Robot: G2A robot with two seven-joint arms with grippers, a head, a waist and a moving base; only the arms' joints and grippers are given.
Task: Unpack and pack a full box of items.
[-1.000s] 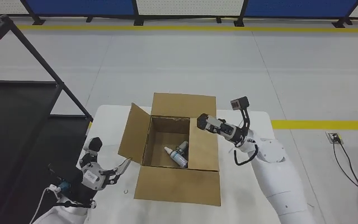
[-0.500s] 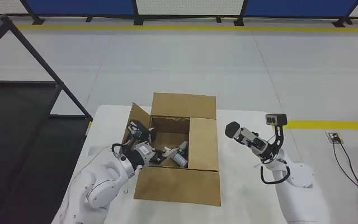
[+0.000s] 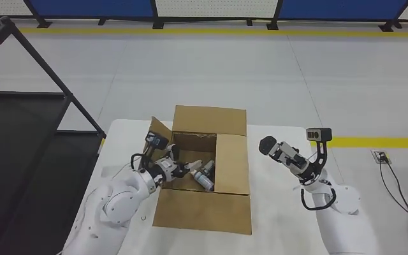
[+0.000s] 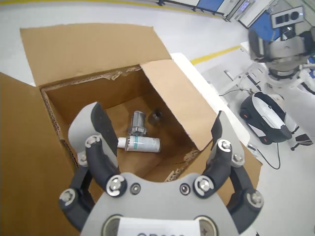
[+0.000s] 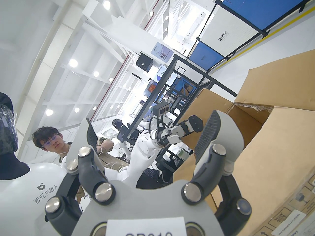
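1. Left gripper (image 4: 160, 121): fingers spread apart, holding nothing. It is poised over the open box, pointing sideways. In the top view the left gripper (image 3: 182, 171) sits at the box's left wall, just inside the opening.
2. Bottle (image 4: 142, 144): white with a teal band and a white cap, lying on its side on the box floor, below the left gripper and apart from it. In the top view the bottle (image 3: 205, 182) lies near the middle of the box, by the edge of the right flap.
3. Jar (image 4: 138, 122): clear with a metallic end, lying beside the bottle and touching or nearly touching it.
4. Cap (image 4: 155, 116): small and dark, on the box floor just beside the jar.
5. Box (image 3: 201, 210): brown cardboard, three flaps folded outward and the right flap folded in over the opening, standing on the table (image 3: 274, 210).
6. Right gripper (image 5: 151, 126): fingers spread apart, holding nothing. In the top view the right gripper (image 3: 268, 145) is held above the table, to the right of the box and apart from its right flap.
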